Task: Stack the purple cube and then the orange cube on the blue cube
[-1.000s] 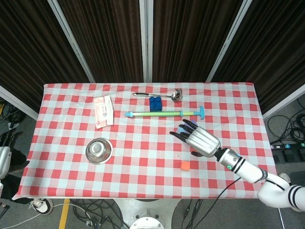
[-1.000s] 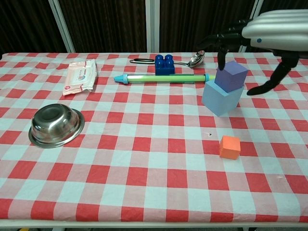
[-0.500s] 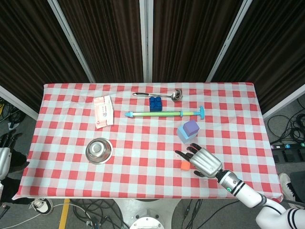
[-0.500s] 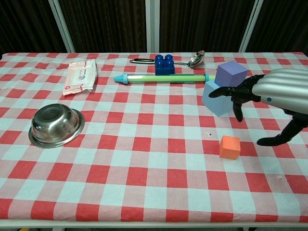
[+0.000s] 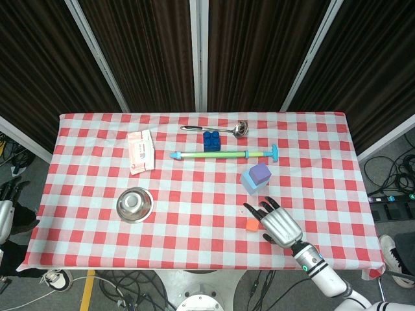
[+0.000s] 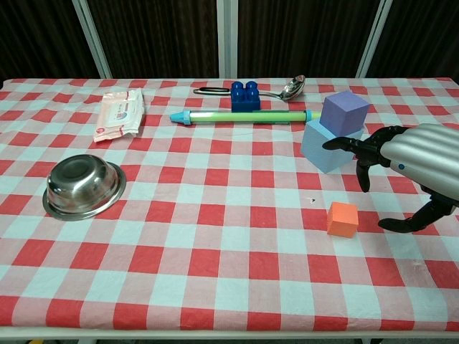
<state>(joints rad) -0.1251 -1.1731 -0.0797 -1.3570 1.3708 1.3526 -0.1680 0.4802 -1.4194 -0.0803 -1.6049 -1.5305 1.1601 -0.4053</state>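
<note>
The purple cube (image 5: pixel 260 172) (image 6: pixel 345 111) sits skewed on top of the light blue cube (image 5: pixel 249 182) (image 6: pixel 326 149), right of the table's middle. The small orange cube (image 5: pixel 250 225) (image 6: pixel 343 219) lies on the cloth nearer the front edge. My right hand (image 5: pixel 277 222) (image 6: pixel 416 163) hovers open just right of the orange cube, fingers spread and pointing toward the stack, holding nothing. Only a sliver of the left hand (image 5: pixel 5 217) appears at the head view's left border, off the table; its fingers can be made out.
A steel bowl (image 5: pixel 134 204) (image 6: pixel 83 187) sits front left. A wipes packet (image 5: pixel 140 151) (image 6: pixel 120 114) lies at the back left. A green-and-blue tube (image 5: pixel 224 155) (image 6: pixel 245 115), a dark blue brick (image 5: pixel 211 140) (image 6: pixel 244 96) and a spoon (image 5: pixel 220 129) lie behind the stack.
My right hand let go of the purple cube, leaving it on the blue cube, and drew back toward the front edge, stopping beside the orange cube.
</note>
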